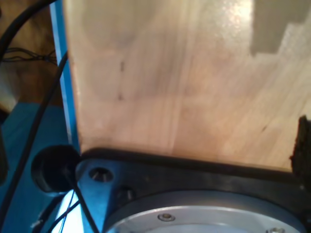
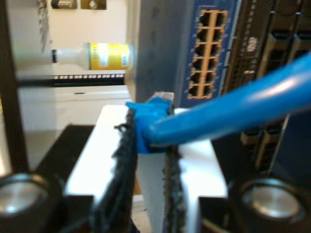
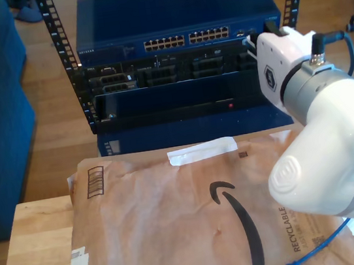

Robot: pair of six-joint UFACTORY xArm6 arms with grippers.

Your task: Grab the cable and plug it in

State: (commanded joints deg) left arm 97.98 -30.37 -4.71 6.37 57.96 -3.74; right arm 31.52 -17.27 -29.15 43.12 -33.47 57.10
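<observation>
My second gripper (image 2: 148, 127) is shut on the blue cable (image 2: 233, 109) just behind its clear plug (image 2: 163, 96), which points at the blue switch's rows of ports (image 2: 211, 53). In the exterior view the second arm's white wrist (image 3: 285, 58) is at the switch's (image 3: 187, 39) right end and hides the jaws. A loop of the cable (image 3: 315, 248) lies on the brown paper at the exterior view's lower right. In the first wrist view a rough black pad (image 1: 303, 145) shows at the frame edge over a wooden board (image 1: 184, 82); whether those jaws are open or shut is hidden.
A brown paper mailer (image 3: 176, 218) covers most of the wooden table (image 3: 33, 238). Black rack gear (image 3: 156, 76) sits under the switch. A yellow-labelled bottle (image 2: 102, 56) lies beyond the rack. A black base plate (image 1: 194, 170) and black cables (image 1: 29, 131) are near the first arm.
</observation>
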